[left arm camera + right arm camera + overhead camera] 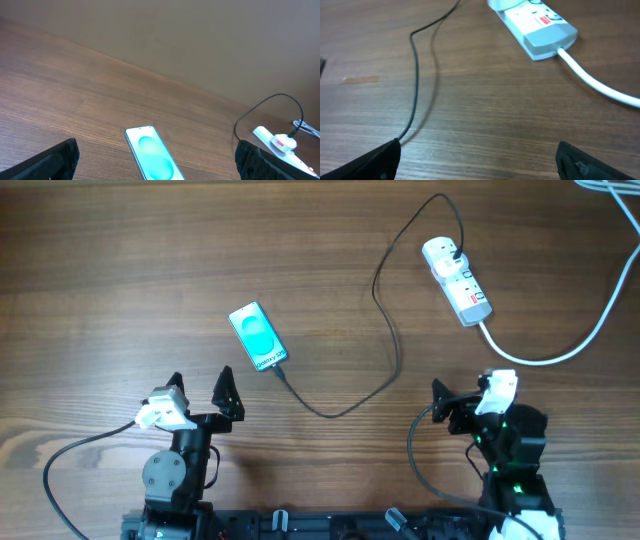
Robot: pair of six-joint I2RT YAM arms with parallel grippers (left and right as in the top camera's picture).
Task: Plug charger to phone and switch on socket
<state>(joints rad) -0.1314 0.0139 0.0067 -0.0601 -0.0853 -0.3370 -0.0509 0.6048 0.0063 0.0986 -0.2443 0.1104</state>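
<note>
Jaws on both arms are standing wide and holding nothing, as I am reading it from overhead. The left gripper (202, 392) is sitting near the table's front edge. The phone (258, 336) is lying at its 1 o'clock, apart from it, cyan screen up. The charger (335, 413) is running from the socket (457, 280), looping down and back to the phone's near end. I cannot tell whether its connector is seated. The right gripper (466, 392) is sitting with the socket at its 12 o'clock, apart from it.

From the left wrist, I am seeing the black fingers (50, 162) spread to the bottom corners. The phone is lying ahead between them at 12 o'clock, untouched, and the socket is showing at 3 o'clock.

From the right wrist, the fingers (375, 160) are spread just as wide. The socket is lying at 1 o'clock, its thick white cord (600, 85) trailing toward 3 o'clock. The charger's black cable is running down from 11 o'clock to just beside the lower-left finger.
</note>
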